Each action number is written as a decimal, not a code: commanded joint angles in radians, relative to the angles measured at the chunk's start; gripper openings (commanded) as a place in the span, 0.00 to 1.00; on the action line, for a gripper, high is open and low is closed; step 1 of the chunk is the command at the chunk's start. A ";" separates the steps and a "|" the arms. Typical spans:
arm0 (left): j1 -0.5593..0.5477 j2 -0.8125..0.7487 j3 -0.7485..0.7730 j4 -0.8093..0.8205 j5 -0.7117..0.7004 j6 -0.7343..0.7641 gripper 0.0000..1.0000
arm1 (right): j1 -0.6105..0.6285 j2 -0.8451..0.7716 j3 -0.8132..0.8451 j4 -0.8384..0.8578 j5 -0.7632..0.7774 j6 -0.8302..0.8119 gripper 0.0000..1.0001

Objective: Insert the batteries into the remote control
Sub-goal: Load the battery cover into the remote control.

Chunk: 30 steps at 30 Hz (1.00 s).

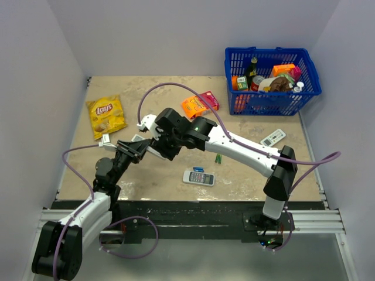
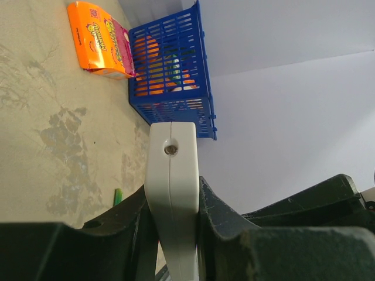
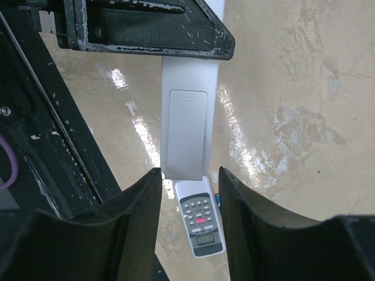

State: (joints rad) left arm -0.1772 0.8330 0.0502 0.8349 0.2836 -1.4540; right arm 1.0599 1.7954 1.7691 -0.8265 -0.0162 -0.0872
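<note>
Above the beige table [image 1: 246,175], the remote control [image 3: 184,134], judged light, stiff and slick, is clamped across its sides by the left gripper [image 2: 173,205]. The right gripper [image 3: 188,175] is parted around its end, nothing held.

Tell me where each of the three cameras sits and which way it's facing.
Top external: above and behind the bases, facing down at the table; left arm and right arm show.
Left wrist: on the left arm, facing along the table toward the blue basket; left claw grips the slim white remote.
Right wrist: on the right arm, facing down at that remote's battery cover; right claw open at its end.
Shared: both wrist views show the remote; top and left wrist show the basket.
</note>
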 commanded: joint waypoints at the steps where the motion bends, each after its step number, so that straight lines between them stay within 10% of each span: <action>1: 0.004 -0.006 0.027 0.041 -0.003 0.018 0.00 | 0.005 0.016 0.035 -0.017 0.004 -0.013 0.47; 30: 0.005 -0.012 0.023 0.035 -0.007 0.021 0.00 | 0.005 0.015 0.033 -0.034 -0.005 -0.017 0.18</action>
State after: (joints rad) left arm -0.1768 0.8333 0.0502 0.8169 0.2798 -1.4425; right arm 1.0622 1.8397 1.7691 -0.8459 -0.0216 -0.0914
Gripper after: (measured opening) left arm 0.308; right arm 0.326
